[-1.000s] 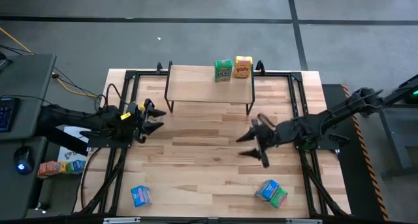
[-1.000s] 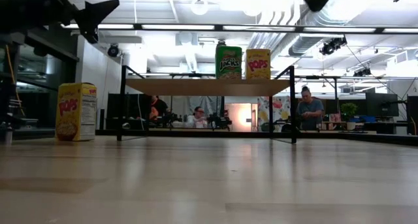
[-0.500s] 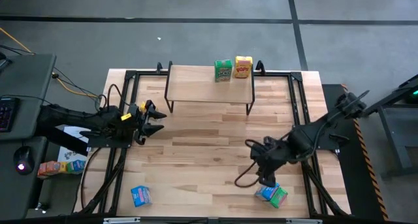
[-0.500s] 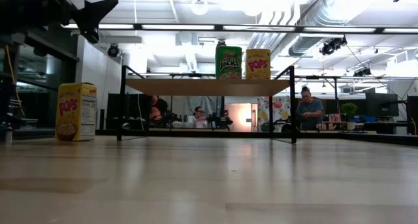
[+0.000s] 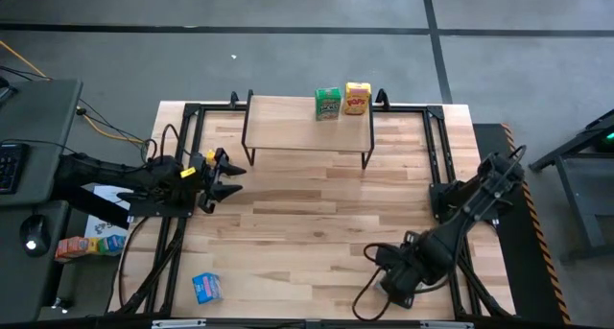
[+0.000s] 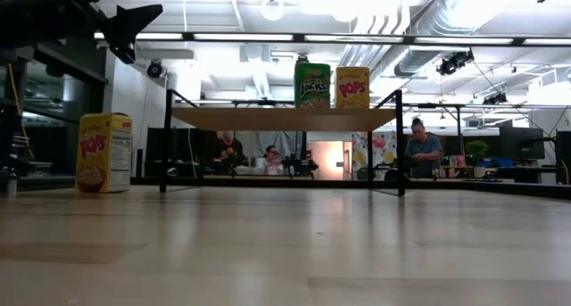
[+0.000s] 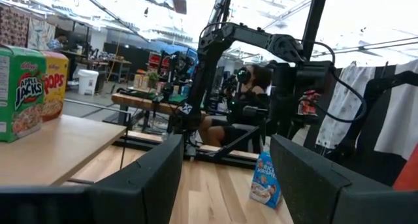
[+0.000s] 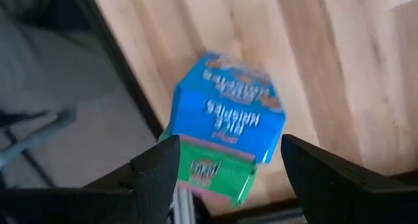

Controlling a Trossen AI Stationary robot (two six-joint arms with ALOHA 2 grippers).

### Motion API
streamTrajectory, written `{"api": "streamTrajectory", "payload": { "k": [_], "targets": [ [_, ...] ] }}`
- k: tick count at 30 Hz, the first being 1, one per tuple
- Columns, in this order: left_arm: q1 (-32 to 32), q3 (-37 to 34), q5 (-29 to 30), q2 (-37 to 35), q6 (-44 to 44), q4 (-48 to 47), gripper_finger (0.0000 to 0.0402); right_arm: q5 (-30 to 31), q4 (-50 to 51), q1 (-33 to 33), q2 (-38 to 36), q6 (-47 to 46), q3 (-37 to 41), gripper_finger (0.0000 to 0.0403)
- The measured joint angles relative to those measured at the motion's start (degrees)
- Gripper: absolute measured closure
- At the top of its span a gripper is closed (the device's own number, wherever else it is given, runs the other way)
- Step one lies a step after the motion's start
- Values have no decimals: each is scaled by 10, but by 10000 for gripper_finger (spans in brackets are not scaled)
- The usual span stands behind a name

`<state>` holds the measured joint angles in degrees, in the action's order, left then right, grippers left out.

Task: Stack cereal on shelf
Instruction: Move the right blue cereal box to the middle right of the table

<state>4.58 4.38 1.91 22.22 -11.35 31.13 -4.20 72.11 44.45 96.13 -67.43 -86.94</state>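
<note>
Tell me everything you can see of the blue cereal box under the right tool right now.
The blue cereal box is a small printed carton, blurred in the right wrist view, with white lettering that reads upside down there. It sits on a green box, near the wooden tabletop's edge. The right tool is open above it, one finger on each side, not visibly touching. In the high view the arm hides it.

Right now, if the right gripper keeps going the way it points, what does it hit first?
Most likely the blue cereal box, framed between the right gripper's open fingers, with a green box directly against it. How far off it is can't be told; the arm hides both from above.
</note>
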Motion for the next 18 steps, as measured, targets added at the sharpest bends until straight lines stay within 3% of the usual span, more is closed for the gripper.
{"api": "streamTrajectory", "payload": {
  "k": [5,12,18],
  "targets": [
    [0,0,0,0,0,-14,179,31,4,10,0,-46,0,143],
    [0,0,0,0,0,-27,179,17,2,31,12,-119,0,143],
    [0,0,0,0,0,-26,179,12,-25,34,11,-239,0,143]
  ]
}}
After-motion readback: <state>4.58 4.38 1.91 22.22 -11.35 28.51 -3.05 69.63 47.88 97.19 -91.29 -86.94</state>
